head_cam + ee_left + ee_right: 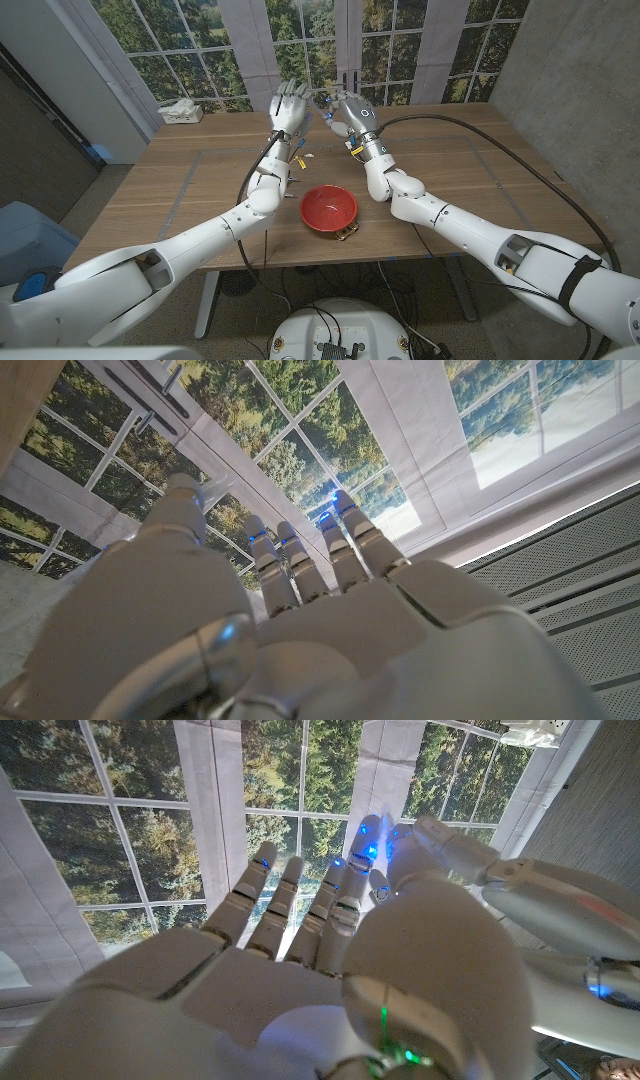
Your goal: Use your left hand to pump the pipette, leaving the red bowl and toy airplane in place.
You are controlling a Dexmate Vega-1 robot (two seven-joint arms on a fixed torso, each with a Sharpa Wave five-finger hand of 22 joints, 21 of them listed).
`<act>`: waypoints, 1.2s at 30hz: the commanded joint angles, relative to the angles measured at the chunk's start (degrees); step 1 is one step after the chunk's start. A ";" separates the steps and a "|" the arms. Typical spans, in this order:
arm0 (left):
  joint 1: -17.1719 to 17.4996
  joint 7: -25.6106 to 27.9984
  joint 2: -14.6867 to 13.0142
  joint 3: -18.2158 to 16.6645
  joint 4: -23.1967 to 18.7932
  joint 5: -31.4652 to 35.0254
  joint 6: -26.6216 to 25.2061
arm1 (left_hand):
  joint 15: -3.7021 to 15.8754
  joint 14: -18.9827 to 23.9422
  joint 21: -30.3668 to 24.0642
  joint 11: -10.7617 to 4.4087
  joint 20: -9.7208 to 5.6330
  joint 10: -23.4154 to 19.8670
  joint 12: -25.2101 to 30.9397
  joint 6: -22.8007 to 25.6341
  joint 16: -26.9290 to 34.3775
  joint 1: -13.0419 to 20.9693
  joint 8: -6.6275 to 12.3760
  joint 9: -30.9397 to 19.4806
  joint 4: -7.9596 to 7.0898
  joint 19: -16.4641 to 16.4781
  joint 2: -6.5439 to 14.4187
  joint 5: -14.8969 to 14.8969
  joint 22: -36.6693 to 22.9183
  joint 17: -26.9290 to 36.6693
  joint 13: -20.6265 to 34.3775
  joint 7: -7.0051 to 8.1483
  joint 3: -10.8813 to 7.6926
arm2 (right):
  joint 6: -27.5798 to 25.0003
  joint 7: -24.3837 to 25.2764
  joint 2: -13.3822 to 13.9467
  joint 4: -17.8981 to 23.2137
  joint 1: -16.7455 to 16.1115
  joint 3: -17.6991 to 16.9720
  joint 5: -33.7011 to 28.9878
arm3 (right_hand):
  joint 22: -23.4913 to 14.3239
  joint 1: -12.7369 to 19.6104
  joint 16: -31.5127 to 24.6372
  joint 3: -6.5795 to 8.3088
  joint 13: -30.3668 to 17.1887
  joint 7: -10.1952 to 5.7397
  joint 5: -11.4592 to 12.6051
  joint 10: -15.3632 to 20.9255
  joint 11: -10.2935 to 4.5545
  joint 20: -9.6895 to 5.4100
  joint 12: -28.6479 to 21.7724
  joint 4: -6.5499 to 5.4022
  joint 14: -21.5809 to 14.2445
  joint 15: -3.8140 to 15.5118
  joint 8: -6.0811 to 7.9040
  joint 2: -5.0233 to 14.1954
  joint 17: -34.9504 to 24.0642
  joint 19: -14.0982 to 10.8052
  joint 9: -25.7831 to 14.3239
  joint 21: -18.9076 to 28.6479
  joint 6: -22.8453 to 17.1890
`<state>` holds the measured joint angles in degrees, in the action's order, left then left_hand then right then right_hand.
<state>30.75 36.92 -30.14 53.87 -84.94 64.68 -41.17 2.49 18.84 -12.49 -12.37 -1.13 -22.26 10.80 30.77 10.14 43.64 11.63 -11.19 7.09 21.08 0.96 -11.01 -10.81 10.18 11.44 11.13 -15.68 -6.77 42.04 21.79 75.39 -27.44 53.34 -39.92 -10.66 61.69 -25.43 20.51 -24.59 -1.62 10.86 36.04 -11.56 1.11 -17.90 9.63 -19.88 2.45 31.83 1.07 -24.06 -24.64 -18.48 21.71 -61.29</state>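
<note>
Above the far half of the bench (150, 190) we see two raised hands; our left hand (289, 103) has its fingers spread and holds nothing; our right hand (352, 112) pinches one pipette (328, 104), though the grip is hard to read; one red bowl (329, 209) sits near the front edge; small bits beside it are unclear.
</note>
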 commanded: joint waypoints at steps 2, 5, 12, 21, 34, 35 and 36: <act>2.61 0.78 -0.47 -3.63 -4.14 -6.71 3.10 | 8.93 -0.53 0.20 0.06 0.21 0.79 -0.18 -0.39 0.19 -2.10 -0.03 -0.10 -0.46 -0.31 0.15 0.19 -0.19 0.27 0.21 -0.42 0.65 | 3.82 0.52 0.52 0.40 -1.09 -1.83 3.33 | -0.12 0.41 -0.31 0.09 -0.36 -0.50 0.44 0.49 0.16 -0.46 -0.15 -0.37 -0.17 9.25 0.72 0.33 -0.52 -0.40 -0.50 0.28 0.31; 3.85 1.79 -0.77 -5.80 -5.84 -10.82 6.00 | 8.87 -0.48 0.19 0.06 0.39 0.83 -0.05 -0.08 0.31 -3.14 0.15 -0.11 -0.82 -0.35 0.21 0.27 -0.20 0.33 0.22 -0.47 0.90 | 5.02 0.13 0.52 0.32 -1.33 -2.43 4.63 | -0.12 0.29 -0.40 -0.04 -0.42 -0.58 0.40 0.42 0.22 -0.48 -0.09 -0.44 -0.11 9.20 0.82 0.30 -0.62 -0.43 -0.64 0.28 0.37; 6.39 4.31 -1.04 -10.48 -8.08 -20.05 13.49 | 8.56 -0.21 0.13 0.09 0.65 0.45 0.28 1.04 0.51 -4.76 0.64 -0.11 -1.28 -0.30 0.31 0.38 -0.22 0.35 0.24 -1.09 1.23 | 7.90 0.41 0.10 -0.93 -1.77 -3.77 7.38 | -0.14 0.03 -0.73 -0.39 -0.61 -1.19 0.28 0.19 0.28 -0.55 0.10 -0.61 0.05 9.19 0.71 0.41 -1.02 -0.46 -0.51 0.28 0.79; 9.06 7.04 0.09 -16.07 -8.48 -32.09 24.17 | 8.09 0.04 -0.03 0.13 1.05 0.12 0.48 1.07 0.63 -5.79 0.64 -0.11 -1.53 0.01 0.57 0.45 -0.23 0.35 0.25 -1.97 1.30 | 10.45 1.02 -0.18 -1.64 -2.28 -4.99 9.30 | -0.16 0.04 -0.90 -0.61 -0.82 -1.39 0.20 0.19 0.42 -0.54 0.21 -0.55 0.22 9.22 0.66 0.41 -1.28 -0.69 -0.22 0.36 0.85; 11.91 4.21 1.11 -22.32 -8.16 -47.73 37.73 | 7.25 0.43 -0.24 0.25 1.34 0.20 0.50 0.26 0.67 -6.10 0.34 -0.09 -1.16 0.49 0.63 0.46 -0.26 0.20 0.25 -3.12 1.13 | 13.42 2.56 -0.13 -2.59 -2.53 -5.77 9.64 | -0.19 0.25 -0.88 -0.61 -1.02 -1.54 0.17 0.25 0.37 -0.72 0.30 -0.43 0.29 9.34 0.70 0.47 -1.36 -0.99 0.06 0.49 0.75; 12.14 3.23 1.09 -22.96 -8.17 -49.49 38.92 | 7.22 0.38 -0.24 0.27 1.34 0.16 0.52 0.24 0.65 -6.11 0.33 -0.09 -1.14 0.48 0.63 0.46 -0.26 0.20 0.25 -3.14 1.12 | 13.71 2.53 -0.11 -2.65 -2.51 -5.84 9.76 | -0.20 0.28 -0.87 -0.63 -1.04 -1.60 0.17 0.24 0.30 -0.77 0.32 -0.41 0.33 9.35 0.71 0.46 -1.37 -1.03 0.07 0.51 0.75; 12.32 2.39 1.19 -23.52 -8.11 -51.09 39.91 | 6.99 0.32 -0.23 0.45 1.39 0.10 0.54 0.19 0.62 -6.14 0.31 -0.09 -1.11 0.45 0.63 0.46 -0.27 0.19 0.25 -3.22 1.10 | 13.68 2.71 -0.13 -2.67 -2.54 -5.88 9.64 | -0.20 0.27 -0.83 -0.61 -1.06 -1.48 0.17 0.24 0.31 -0.79 0.32 -0.41 0.32 9.33 0.72 0.45 -1.35 -1.05 0.06 0.52 0.77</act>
<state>40.65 43.34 -29.54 35.94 -92.81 27.82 -12.44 2.25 18.62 -12.43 -12.45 -0.20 -21.81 11.05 30.90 10.42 38.16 11.92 -11.20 5.88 21.42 1.51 -10.58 -10.79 10.27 11.60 8.57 -14.47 4.68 43.86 21.67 73.33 -29.73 48.25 -30.86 -10.68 61.68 -25.90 20.01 -25.39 -3.00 10.86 36.03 -11.56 0.50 -17.86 9.15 -19.85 2.43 32.27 1.07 -25.12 -25.27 -18.31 21.71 -60.37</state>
